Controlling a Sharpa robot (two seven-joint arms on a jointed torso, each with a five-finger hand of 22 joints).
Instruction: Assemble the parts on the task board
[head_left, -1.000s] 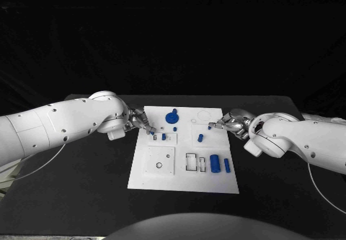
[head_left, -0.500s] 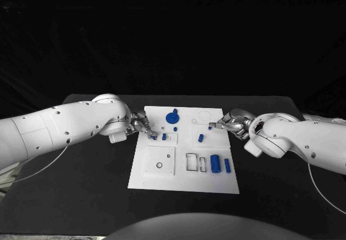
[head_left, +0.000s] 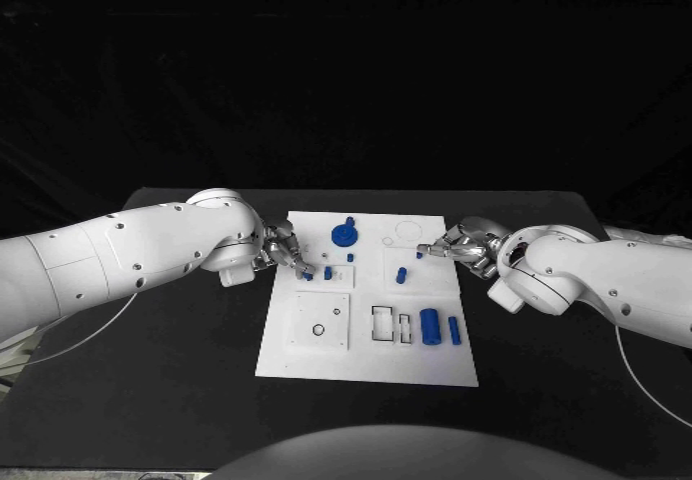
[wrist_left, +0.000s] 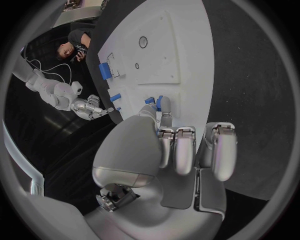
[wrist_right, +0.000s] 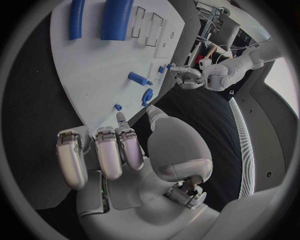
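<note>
The white task board (head_left: 368, 345) lies mid-table. My left hand (head_left: 284, 250) reaches over its left edge and pinches a small blue part (head_left: 306, 272) between thumb and a fingertip, low over the board; the left wrist view shows this part (wrist_left: 160, 103) at the fingertips (wrist_left: 165, 111). A second small blue part (head_left: 327, 272) stands just beside it. My right hand (head_left: 451, 248) hovers at the board's right edge, holding nothing. One of its fingertips (wrist_right: 121, 120) is close to a small blue peg (wrist_right: 117, 107) standing on the board (wrist_right: 94, 60), the same peg (head_left: 421, 255) in the head view.
A round blue knob (head_left: 345, 236) stands at the board's far end. Two blue cylinders (head_left: 430, 326) lie side by side near the front right, next to rectangular slots (head_left: 382, 323). A square plate with a ring (head_left: 320, 322) fills the front left.
My left hand has slid a little nearer along the board's left side, carrying the small blue part. The right hand has stayed still.
</note>
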